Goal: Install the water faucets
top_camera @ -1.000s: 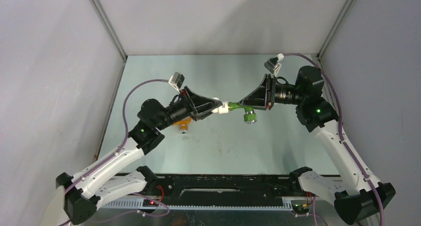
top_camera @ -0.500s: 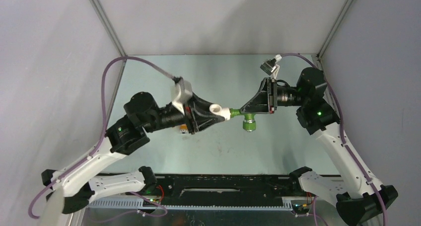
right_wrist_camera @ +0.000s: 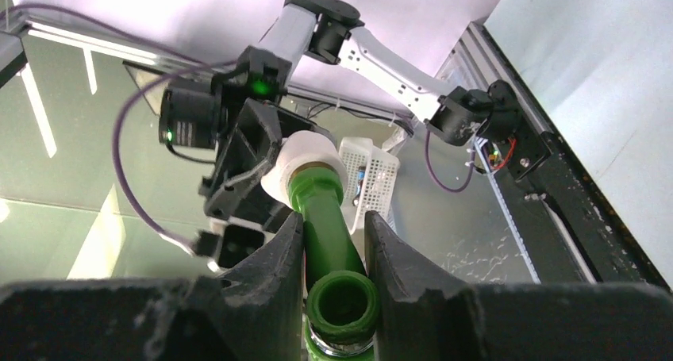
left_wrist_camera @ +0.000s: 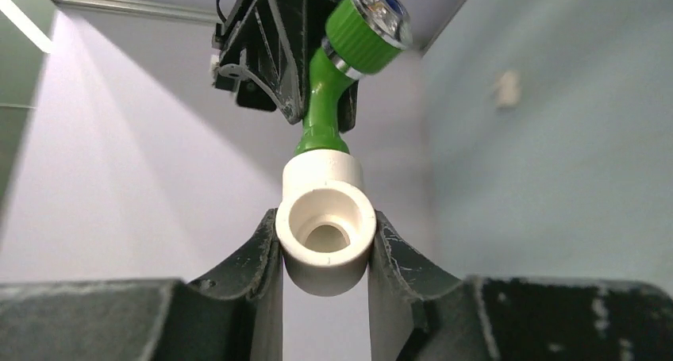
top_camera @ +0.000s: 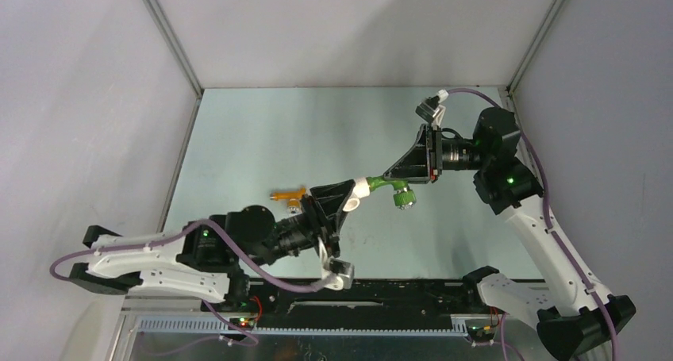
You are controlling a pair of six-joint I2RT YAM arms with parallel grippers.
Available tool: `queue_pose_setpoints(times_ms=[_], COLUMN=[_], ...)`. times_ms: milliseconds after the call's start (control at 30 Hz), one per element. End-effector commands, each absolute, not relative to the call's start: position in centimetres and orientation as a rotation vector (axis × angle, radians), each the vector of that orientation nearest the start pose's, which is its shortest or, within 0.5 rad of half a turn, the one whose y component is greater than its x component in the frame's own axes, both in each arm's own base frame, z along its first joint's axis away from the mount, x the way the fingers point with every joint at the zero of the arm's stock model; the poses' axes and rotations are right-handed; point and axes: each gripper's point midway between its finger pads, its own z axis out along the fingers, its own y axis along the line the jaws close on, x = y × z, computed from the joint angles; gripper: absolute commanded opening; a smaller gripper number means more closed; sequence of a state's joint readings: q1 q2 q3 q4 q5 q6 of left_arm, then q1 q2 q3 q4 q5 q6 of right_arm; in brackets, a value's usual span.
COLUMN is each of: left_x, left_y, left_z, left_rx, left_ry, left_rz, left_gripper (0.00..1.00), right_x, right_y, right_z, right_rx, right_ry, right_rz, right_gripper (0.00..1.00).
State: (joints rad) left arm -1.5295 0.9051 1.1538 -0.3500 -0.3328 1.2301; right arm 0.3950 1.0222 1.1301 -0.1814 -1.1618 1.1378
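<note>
Over the desk (top_camera: pixel 262 131), the elbow fitting (top_camera: pixel 357 193) meets the raised faucet (top_camera: pixel 397 191) at its right; the other faucet (top_camera: pixel 286 194) lies on it, further left.

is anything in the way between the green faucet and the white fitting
Nothing visible: the green faucet, held in the right tool, already meets the white elbow fitting clamped in the left tool.

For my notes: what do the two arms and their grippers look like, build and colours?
The left arm and right arm have white links, black joints with green lights, and purple cables. The left gripper and right gripper are black and triangular, with scuffed fingers.
</note>
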Motion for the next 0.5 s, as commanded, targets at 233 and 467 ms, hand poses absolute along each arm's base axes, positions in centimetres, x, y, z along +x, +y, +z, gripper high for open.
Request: queue_pose_setpoints(times_ms=[233,467], left_x=[13.8,13.0], left_y=[-29.4,-27.8], left_z=[41.7,40.1], left_rx=[1.639,1.560], left_ry=[0.418,0.537], left_rz=[0.661,0.447], left_gripper=[0.01,1.00], right_x=[16.5,17.2], right_y=[25.3,24.7], right_z=[39.7,39.9], right_rx=[-0.200,-0.194], right_ry=[2.075,2.033], right_rz=[1.940,1.892], right_gripper=[0.00,0.00])
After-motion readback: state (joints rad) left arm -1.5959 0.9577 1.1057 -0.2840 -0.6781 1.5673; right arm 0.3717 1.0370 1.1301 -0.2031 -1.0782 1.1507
